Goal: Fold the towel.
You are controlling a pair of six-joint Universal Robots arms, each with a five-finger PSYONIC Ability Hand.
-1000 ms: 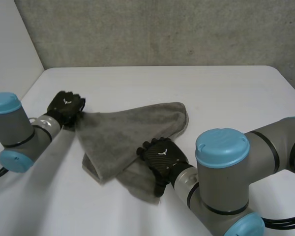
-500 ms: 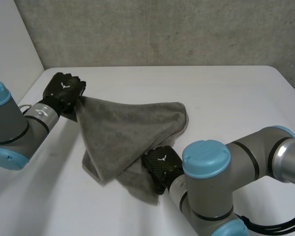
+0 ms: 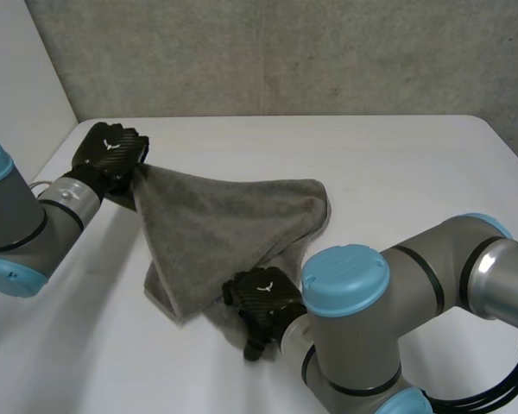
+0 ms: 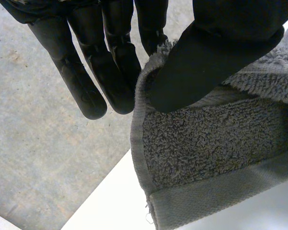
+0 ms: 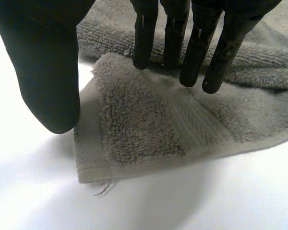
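1. Grey towel (image 3: pixel 229 226) is on the white table (image 3: pixel 397 172), left of the middle, bunched in loose folds. One end is raised off the surface toward the far left corner, and the rest lies flat and reaches toward the near edge.
2. Left hand (image 3: pixel 112 153) is near the table's far left corner and holds the towel's raised corner. In the left wrist view the thumb presses the hemmed edge against the straight fingers, so it is a pinch. The towel hangs down from it.
3. Right hand (image 3: pixel 261 304) is at the towel's near corner, toward the near edge of the table, palm down.
4. In the right wrist view the right hand is spread. The straight fingertips touch the top of the towel just behind the hemmed corner. The thumb is off to the side by the corner's edge, apart from the fingers, with nothing gripped.
5. That near corner lies flat on the table, with a loose thread at its tip.
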